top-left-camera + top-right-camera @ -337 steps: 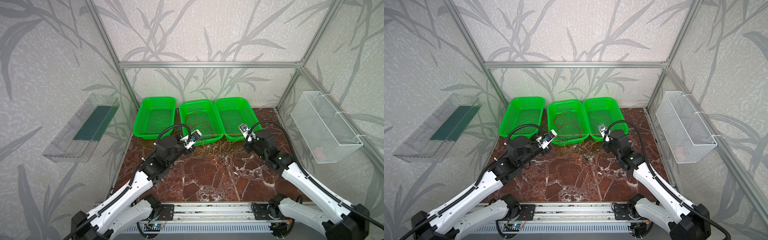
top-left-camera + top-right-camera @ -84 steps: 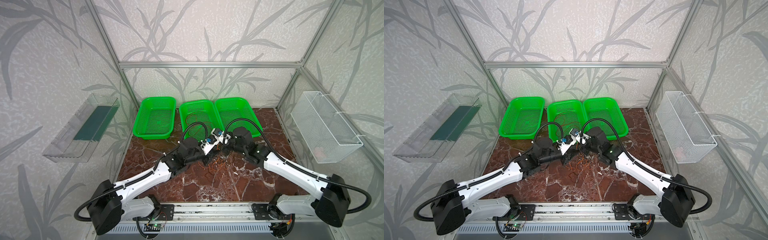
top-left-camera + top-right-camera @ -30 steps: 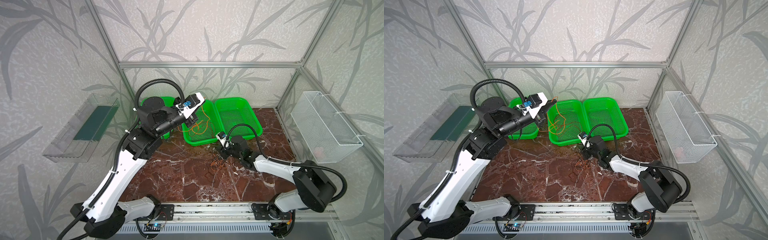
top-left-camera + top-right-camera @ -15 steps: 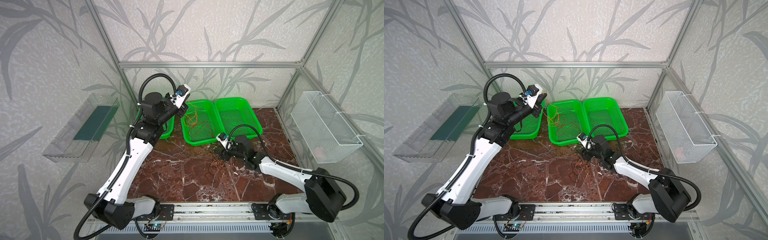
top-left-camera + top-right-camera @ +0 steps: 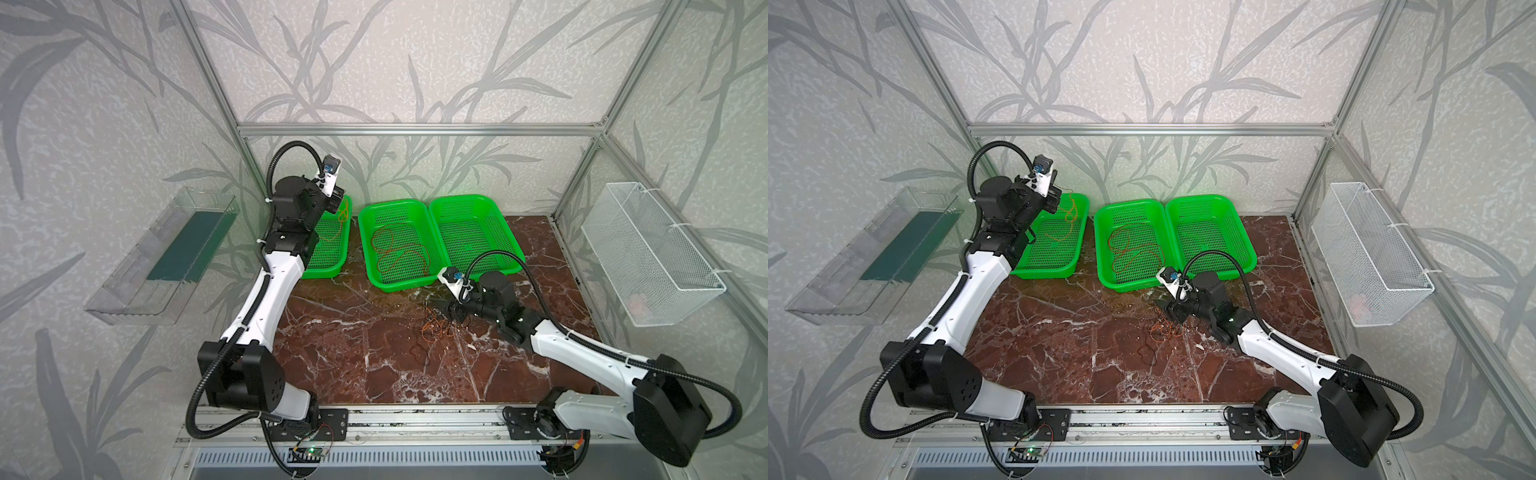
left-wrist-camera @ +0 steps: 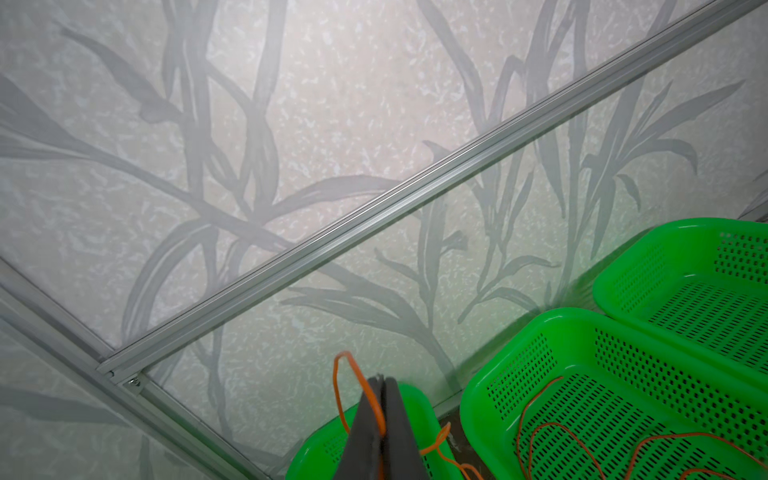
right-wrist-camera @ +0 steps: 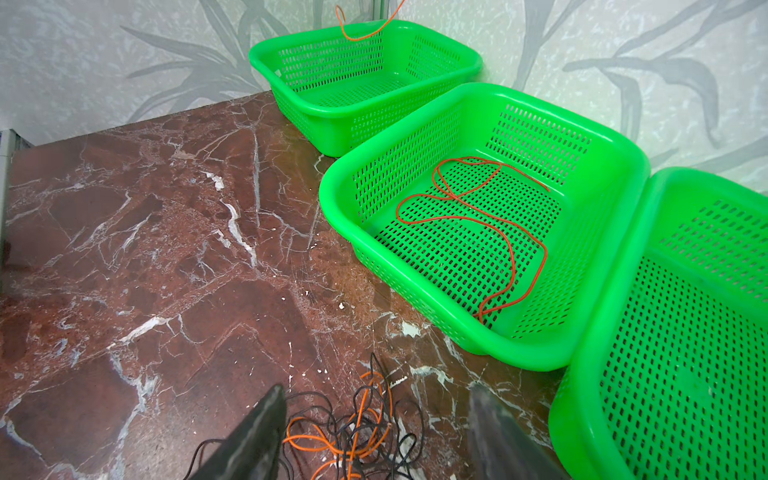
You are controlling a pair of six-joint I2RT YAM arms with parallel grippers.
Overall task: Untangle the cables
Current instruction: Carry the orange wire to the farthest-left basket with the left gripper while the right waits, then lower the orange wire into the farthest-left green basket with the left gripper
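We see the left gripper (image 6: 383, 380) raised over the left green basket (image 5: 328, 272), its fingers pressed together on an orange cable (image 6: 336, 388) that loops above the tips and hangs down toward that basket (whether its lower end touches the mesh we cannot tell). The right gripper (image 7: 376, 388) sits low over the marble table (image 5: 353, 365), fingers spread wide and holding nothing, with a tangle of orange and black cables (image 7: 353, 436) lying on the table between them. A red cable (image 7: 451, 195) lies in loose curves inside the middle green basket (image 5: 401, 286)
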